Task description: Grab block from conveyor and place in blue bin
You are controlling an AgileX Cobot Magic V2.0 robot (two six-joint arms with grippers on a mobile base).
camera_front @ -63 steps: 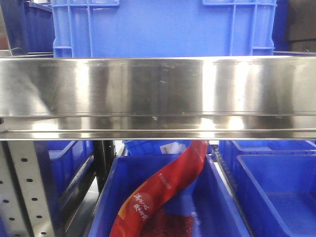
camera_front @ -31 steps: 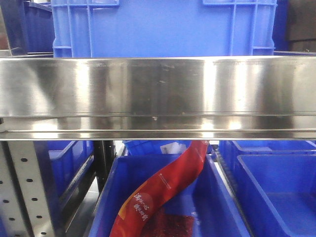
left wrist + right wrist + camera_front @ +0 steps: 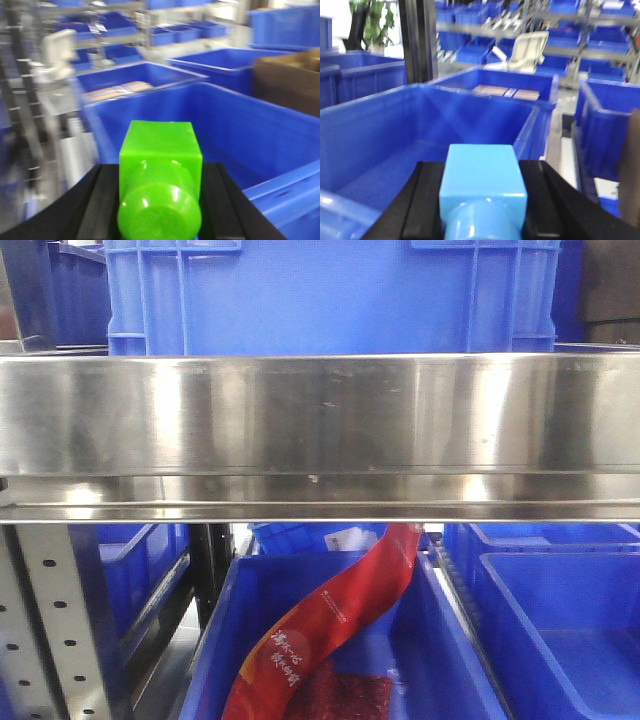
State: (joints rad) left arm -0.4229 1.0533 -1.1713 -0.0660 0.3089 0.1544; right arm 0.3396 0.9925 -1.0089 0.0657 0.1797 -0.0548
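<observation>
left wrist view: left gripper (image 3: 160, 210) is clamping a green block (image 3: 161, 150) btw its black fingers (image 3: 102, 205), pads pressing on both sides, at bottom centre of the frame. the block is showing a rounded knob toward the cam. a blue bin (image 3: 250, 135) is filling the middle and right of the frame behind the block; can't tell if the block is hanging right over it or just short of it. a brown cardboard box (image 3: 290, 75) is showing at the right edge.

right wrist view: right gripper (image 3: 482, 215) is pinching a light blue block (image 3: 482, 170) the same way, black fingers (image 3: 542, 200) hugging both sides at bottom centre. a deep blue bin (image 3: 385, 135) is spreading across the left and middle behind it. a white chair (image 3: 527, 47) is standing at top centre.

front view: a steel rail (image 3: 320, 420) is running across the full width w/ a blue crate (image 3: 330, 290) sitting above it. a red packet (image 3: 330, 630) is lying slantwise in a lower bin (image 3: 245, 610) at the bottom.
</observation>
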